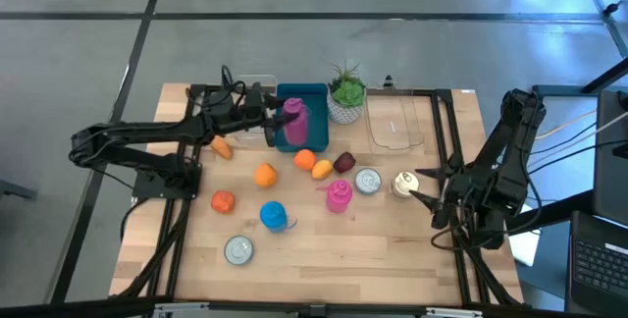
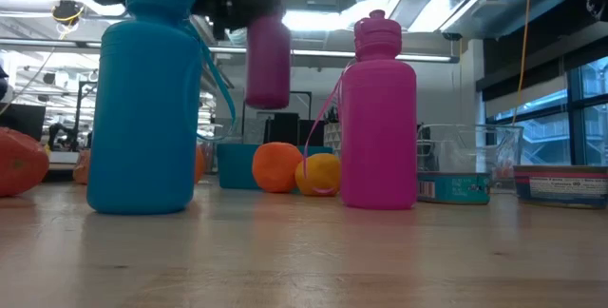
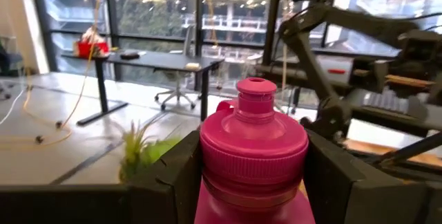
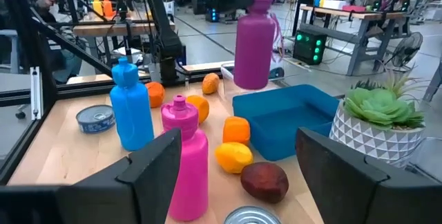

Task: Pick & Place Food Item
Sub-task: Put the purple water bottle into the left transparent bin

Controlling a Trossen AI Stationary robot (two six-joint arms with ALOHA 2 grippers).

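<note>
High view: the left gripper (image 1: 285,112) reaches in from the left edge toward upper centre, clamped on a magenta plastic bottle (image 1: 293,122) held over a teal rectangular bin (image 1: 316,102). A potted green succulent in a white faceted pot (image 1: 345,94) stands just right of the bin; a clear plastic container (image 1: 395,122) lies further right. On the wooden tabletop (image 1: 324,249), mid-frame: an orange fruit (image 1: 304,160), a yellow-orange fruit (image 1: 322,169), a dark red fruit (image 1: 344,163), a pink squeeze bottle (image 1: 339,195), a blue squeeze bottle (image 1: 274,216), a silver tin can (image 1: 368,181). The right gripper (image 1: 420,188) sits at right centre, fingers spread, empty.

Low view: the magenta bottle (image 2: 268,61) hangs in the upper centre, clear of the tabletop, between the blue squeeze bottle (image 2: 152,99) and pink squeeze bottle (image 2: 377,118). The bin (image 2: 233,165) shows low behind it.

Left wrist view: the magenta bottle (image 3: 253,155) fills lower centre, a dark finger pressed against each side.

Right wrist view: the magenta bottle (image 4: 253,34) is suspended at upper centre above the bin (image 4: 297,117); the right gripper's fingers (image 4: 155,172) stand wide apart at the bottom.
</note>
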